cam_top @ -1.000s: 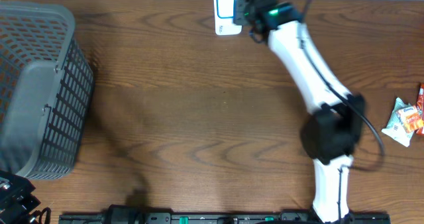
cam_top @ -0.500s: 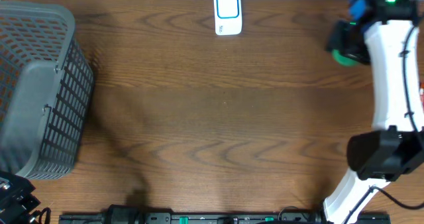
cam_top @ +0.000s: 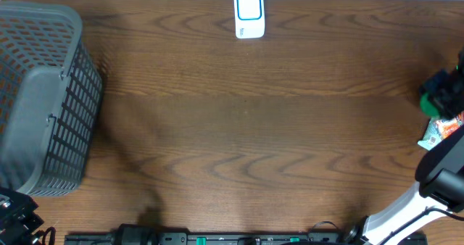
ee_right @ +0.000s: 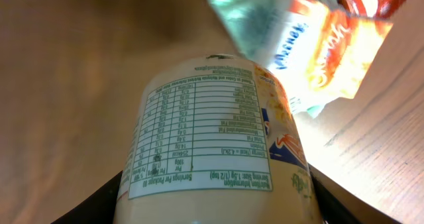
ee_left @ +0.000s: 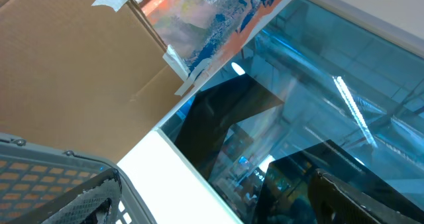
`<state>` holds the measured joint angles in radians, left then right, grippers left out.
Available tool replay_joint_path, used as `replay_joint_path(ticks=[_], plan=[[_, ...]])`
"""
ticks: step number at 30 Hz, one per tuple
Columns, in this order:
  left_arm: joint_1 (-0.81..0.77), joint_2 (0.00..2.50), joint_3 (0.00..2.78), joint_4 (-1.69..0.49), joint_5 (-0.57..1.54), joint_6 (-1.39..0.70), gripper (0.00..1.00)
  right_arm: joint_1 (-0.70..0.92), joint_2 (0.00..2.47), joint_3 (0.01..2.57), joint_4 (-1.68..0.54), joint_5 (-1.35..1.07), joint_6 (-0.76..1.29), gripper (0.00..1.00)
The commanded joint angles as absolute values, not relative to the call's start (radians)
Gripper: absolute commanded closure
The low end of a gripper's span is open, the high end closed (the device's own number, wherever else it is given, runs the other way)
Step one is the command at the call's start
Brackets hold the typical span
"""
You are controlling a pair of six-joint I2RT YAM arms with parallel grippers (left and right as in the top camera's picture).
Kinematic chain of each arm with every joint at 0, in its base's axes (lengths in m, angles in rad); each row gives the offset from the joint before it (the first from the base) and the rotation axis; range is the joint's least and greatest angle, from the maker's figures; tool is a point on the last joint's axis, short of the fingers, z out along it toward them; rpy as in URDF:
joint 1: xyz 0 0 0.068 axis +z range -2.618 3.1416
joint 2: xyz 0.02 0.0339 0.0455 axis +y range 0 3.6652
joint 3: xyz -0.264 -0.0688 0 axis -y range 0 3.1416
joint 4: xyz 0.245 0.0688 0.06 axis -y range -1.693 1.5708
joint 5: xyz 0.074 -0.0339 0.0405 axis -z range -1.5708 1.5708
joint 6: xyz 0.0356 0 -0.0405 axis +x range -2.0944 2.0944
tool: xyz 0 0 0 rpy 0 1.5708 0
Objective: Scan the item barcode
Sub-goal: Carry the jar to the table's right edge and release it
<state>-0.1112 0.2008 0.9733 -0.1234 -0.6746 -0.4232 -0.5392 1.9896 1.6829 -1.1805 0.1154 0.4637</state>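
Observation:
The item is a cream-coloured jar (ee_right: pixel 212 138) with a white nutrition label facing the right wrist camera. I see no barcode on it. My right gripper (ee_right: pixel 218 211) is shut on the jar, one dark finger on each side. From overhead this gripper (cam_top: pixel 439 94) sits at the table's right edge with the jar's green lid (cam_top: pixel 431 106) showing. The white scanner (cam_top: pixel 249 14) with its blue-framed window stands at the back centre, far from the jar. My left gripper (ee_left: pixel 218 207) is open and empty, beside the basket.
A large grey mesh basket (cam_top: pixel 43 93) fills the left side of the table. Colourful snack packets (cam_top: pixel 444 129) lie at the right edge, just below the jar (ee_right: pixel 311 45). The left wrist camera faces cardboard (ee_left: pixel 73 58) and glass.
My right arm has swung from the scanner at the back centre to the table's right edge, carrying the jar. The left arm has not moved.

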Motion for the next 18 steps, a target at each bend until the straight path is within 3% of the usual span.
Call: replay_joint_path(ticks=[1,15,18], plan=[[-0.105,0.196,0.970,-0.118,-0.661,-0.432,0.10,-0.567,1.982,1.593,-1.123,0.097,0.466,0.51],[-0.105,0.196,0.970,-0.118,-0.661,-0.432,0.10,-0.593,1.982,1.476,-0.969,-0.078,0.463,0.48],[-0.105,0.196,0.970,-0.118,-0.661,-0.432,0.10,-0.592,1.982,1.476,-0.967,-0.099,0.463,0.41]])
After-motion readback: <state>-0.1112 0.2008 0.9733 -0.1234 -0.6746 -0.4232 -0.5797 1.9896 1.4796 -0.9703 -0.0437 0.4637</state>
